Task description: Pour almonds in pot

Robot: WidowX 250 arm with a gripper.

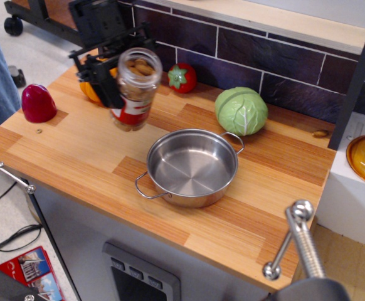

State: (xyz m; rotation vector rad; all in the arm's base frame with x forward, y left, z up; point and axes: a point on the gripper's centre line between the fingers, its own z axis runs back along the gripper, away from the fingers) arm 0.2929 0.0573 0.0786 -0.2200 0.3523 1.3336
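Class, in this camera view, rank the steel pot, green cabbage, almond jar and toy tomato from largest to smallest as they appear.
1. pot
2. and 3. cabbage and almond jar: look alike, and the lifted jar's nearness makes ranking unsure
4. tomato

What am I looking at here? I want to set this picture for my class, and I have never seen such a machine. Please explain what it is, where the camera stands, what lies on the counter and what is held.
The single camera looks down from in front of a wooden counter. The black machine at upper left is a robot arm ending in a gripper, a two-fingered clamp. It holds a clear jar of almonds lifted off the counter and tilted slightly. Below it, to the right, stands an empty steel pot. Also on the counter: a green cabbage, a red tomato-like toy, a dark red domed object, and something orange behind the gripper.
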